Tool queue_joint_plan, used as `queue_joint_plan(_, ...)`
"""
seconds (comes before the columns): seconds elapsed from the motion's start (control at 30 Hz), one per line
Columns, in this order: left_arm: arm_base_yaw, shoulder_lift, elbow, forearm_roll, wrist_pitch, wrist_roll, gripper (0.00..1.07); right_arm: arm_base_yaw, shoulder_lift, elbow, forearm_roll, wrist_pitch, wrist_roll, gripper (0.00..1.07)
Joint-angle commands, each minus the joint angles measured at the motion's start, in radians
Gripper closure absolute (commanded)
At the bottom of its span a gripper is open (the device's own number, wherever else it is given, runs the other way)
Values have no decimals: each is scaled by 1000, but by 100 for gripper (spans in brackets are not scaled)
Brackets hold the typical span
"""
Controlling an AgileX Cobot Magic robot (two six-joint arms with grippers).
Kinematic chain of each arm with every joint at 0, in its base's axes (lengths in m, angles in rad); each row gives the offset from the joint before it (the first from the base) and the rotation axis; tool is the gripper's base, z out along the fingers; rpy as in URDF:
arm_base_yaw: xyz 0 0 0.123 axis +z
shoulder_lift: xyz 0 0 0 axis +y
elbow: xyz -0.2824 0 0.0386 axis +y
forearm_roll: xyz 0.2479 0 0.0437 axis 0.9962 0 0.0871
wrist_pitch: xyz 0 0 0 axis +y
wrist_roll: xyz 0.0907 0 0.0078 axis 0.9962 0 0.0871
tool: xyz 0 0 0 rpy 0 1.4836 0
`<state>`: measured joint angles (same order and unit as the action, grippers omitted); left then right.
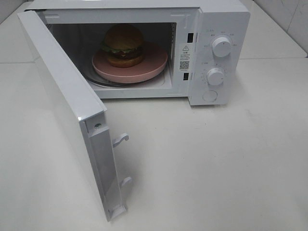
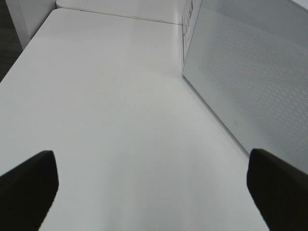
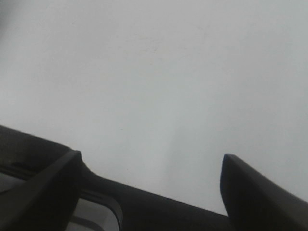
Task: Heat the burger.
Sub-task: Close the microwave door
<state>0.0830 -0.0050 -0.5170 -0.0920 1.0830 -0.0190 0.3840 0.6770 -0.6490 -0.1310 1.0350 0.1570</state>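
The burger (image 1: 123,45), with a brown domed bun, green lettuce and a dark patty, sits on a pink plate (image 1: 155,64) inside the white microwave (image 1: 219,29). The microwave door (image 1: 72,103) stands swung wide open toward the front left. Neither arm shows in the exterior high view. My left gripper (image 2: 151,185) is open over bare white table, with the door's perforated outer face (image 2: 250,72) beside it. Over plain white table my right gripper (image 3: 151,185) is open too, with nothing between its black fingers.
Two white dials (image 1: 221,46) and a round button (image 1: 210,96) sit on the microwave's right panel. Two latch hooks (image 1: 120,139) stick out from the door's edge. White table (image 1: 216,163) spreads in front and to the right of the microwave.
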Motion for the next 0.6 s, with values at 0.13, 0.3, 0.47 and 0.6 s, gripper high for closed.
queue_joint_plan(0.13,-1,-18,0,-4,-15,-3,4,-151,-177,51,1,-25,9,31)
queue_joint_plan(0.3,-1,-18,0,-4,-15,-3,4,-240,-323,94,8,-69,6,31)
queue_joint_plan(0.47,-1,-18,0,-4,-15,-3,4,-284,-443,126,42,-80,2,31)
queue_joint_plan(0.6,-1,-18,0,-4,-15,-3,4,-307,-507,138,53,-81,-1,31)
